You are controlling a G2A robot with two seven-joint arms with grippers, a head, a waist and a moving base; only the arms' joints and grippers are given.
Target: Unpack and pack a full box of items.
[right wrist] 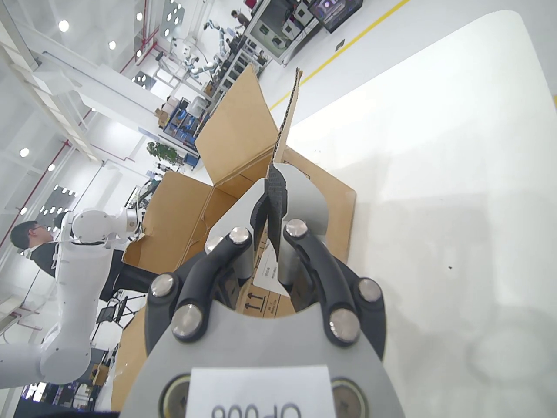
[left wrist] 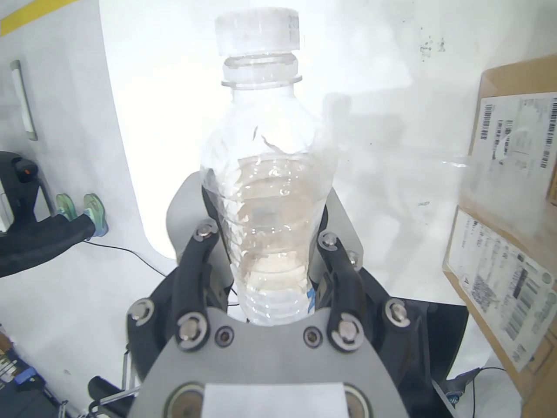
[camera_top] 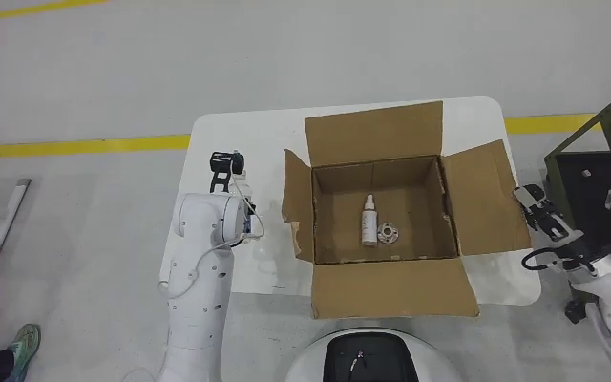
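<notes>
Box [camera_top: 393, 286] brown cardboard, white barcode labels [left wrist: 518, 132]; tabletop [camera_top: 248, 143] white. Bottle [left wrist: 265, 167] clear, white cap [left wrist: 257, 30]. Yellow line [camera_top: 95, 146] on grey floor [camera_top: 95, 57].

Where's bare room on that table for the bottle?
The table is bare left of the box, around the left gripper holding the water bottle. Inside, floor left of the spray bottle is free. Flaps crowd front and right.

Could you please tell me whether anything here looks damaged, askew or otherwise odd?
The brown cardboard box has a ragged, torn corner on the side flap facing the left gripper. The clear plastic water bottle held in that gripper looks somewhat crumpled where it is squeezed.
</notes>
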